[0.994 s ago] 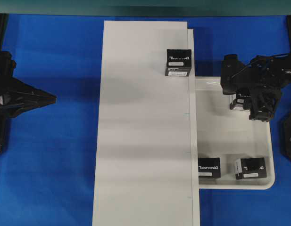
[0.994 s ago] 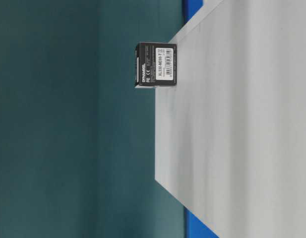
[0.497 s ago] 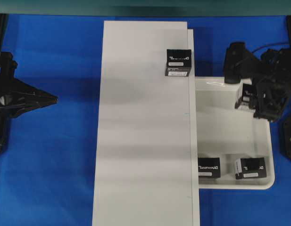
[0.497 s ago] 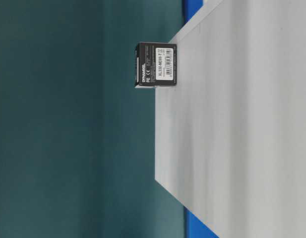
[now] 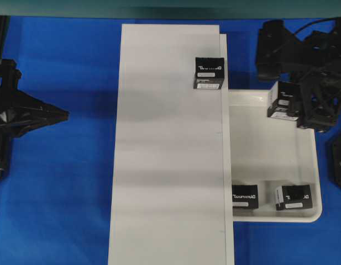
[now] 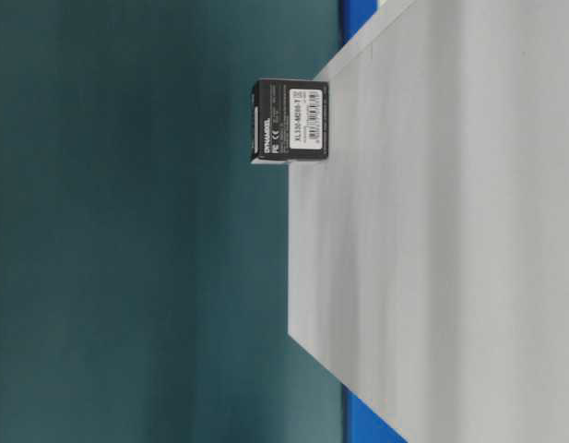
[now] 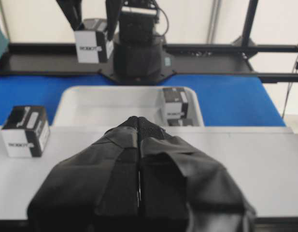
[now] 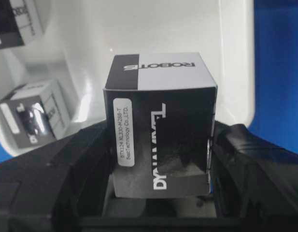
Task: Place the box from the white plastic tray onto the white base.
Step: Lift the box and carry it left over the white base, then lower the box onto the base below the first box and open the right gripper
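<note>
My right gripper (image 5: 290, 104) (image 8: 161, 162) is shut on a black box (image 5: 281, 99) (image 8: 161, 121) with white lettering, gripping it on both sides. In the left wrist view this box (image 7: 93, 46) hangs in the air above the far end of the white plastic tray (image 5: 269, 149) (image 7: 110, 104). The long white base (image 5: 170, 154) (image 6: 450, 231) lies to the tray's left. My left gripper (image 5: 65, 115) (image 7: 138, 121) is shut with nothing in it, out at the left over the blue table.
Another box (image 5: 209, 73) (image 6: 290, 120) stands on the base near its far right edge. Two more boxes (image 5: 245, 196) (image 5: 293, 197) sit at the near end of the tray. Blue table cloth surrounds the base and tray.
My right gripper has risen with the box out of the tray and moved toward the tray's far end. The left arm and the other boxes have stayed put.
</note>
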Controlling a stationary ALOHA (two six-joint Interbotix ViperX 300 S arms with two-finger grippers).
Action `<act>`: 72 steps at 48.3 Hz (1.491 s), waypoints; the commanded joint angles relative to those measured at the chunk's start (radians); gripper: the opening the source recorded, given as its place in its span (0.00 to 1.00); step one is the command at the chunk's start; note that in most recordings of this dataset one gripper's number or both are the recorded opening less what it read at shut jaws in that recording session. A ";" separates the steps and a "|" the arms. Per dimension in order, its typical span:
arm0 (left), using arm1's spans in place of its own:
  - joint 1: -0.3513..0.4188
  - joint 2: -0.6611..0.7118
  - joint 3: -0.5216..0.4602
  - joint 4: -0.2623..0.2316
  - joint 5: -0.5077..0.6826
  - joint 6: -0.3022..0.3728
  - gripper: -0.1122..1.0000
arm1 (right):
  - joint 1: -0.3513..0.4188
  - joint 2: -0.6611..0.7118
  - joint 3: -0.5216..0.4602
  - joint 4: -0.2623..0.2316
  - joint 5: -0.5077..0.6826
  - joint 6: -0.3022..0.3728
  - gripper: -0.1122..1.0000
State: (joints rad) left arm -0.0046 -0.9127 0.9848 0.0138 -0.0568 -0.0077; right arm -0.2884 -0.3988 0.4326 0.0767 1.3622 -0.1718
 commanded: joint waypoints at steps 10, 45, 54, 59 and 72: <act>0.002 0.009 -0.028 0.002 -0.009 -0.003 0.03 | 0.038 0.117 -0.124 0.005 -0.002 0.000 0.62; 0.000 0.031 -0.028 0.002 -0.008 -0.003 0.03 | 0.118 0.365 -0.262 0.003 -0.129 -0.014 0.62; -0.003 0.031 -0.028 0.002 -0.008 -0.005 0.03 | 0.118 0.396 -0.256 -0.002 -0.166 -0.015 0.62; -0.003 0.031 -0.028 0.002 -0.008 -0.005 0.03 | 0.118 0.413 -0.249 -0.003 -0.184 -0.015 0.62; -0.003 0.031 -0.028 0.002 -0.009 -0.005 0.03 | 0.115 0.446 -0.232 -0.003 -0.218 -0.052 0.62</act>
State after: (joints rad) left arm -0.0061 -0.8866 0.9833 0.0138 -0.0568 -0.0107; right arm -0.1779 0.0291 0.2010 0.0752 1.1597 -0.2132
